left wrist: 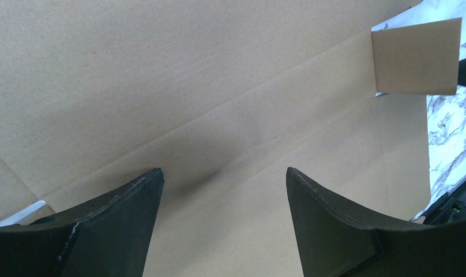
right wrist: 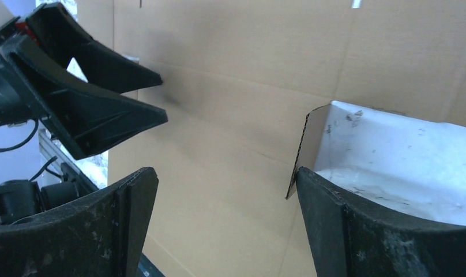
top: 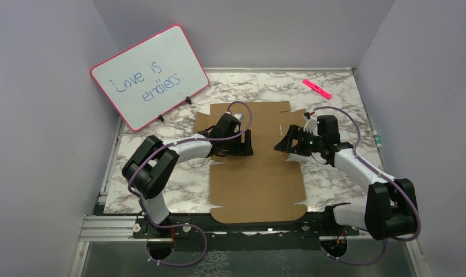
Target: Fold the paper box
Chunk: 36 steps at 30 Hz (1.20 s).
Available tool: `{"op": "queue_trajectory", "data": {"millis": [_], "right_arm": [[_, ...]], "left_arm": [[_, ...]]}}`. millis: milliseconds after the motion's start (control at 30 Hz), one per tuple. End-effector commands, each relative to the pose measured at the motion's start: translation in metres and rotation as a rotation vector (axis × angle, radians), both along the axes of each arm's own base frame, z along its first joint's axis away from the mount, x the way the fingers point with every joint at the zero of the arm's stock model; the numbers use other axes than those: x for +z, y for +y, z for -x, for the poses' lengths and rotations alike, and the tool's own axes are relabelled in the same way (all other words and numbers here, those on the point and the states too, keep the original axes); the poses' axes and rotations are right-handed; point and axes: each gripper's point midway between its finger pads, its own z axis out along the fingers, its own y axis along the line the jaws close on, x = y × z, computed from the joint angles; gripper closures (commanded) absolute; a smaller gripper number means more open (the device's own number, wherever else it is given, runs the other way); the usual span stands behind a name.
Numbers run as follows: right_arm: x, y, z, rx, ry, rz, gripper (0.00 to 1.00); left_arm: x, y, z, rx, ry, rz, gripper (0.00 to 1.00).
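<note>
Brown die-cut cardboard paper box (top: 256, 184) lies flat; my left gripper (top: 249, 144) and right gripper (top: 282, 142) gape empty; next, pinch a flap (left wrist: 418, 55).

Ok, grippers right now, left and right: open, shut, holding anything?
Left gripper: open, empty, over the box.
Right gripper: open, empty, a raised flap beside one finger.
</note>
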Motion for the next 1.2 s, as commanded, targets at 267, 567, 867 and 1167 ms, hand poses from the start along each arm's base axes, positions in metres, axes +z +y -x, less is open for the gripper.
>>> {"op": "queue_trajectory", "data": {"millis": [267, 567, 867, 1167], "right_arm": [[-0.016, 0.029, 0.015, 0.076, 0.047, 0.002, 0.05], [0.024, 0.009, -0.02, -0.002, -0.117, 0.138, 0.03], [0.055, 0.027, -0.066, 0.007, -0.227, 0.085, 0.03], [0.055, 0.052, -0.119, 0.023, -0.265, 0.024, 0.03]], "left_arm": [[-0.025, 0.001, 0.02, -0.019, 0.073, -0.008, 0.2], [0.028, 0.012, -0.011, 0.03, -0.061, -0.005, 0.18], [0.087, 0.054, -0.089, 0.188, -0.177, 0.06, 0.17], [0.081, 0.099, -0.167, 0.301, -0.165, 0.073, 0.16]]}}
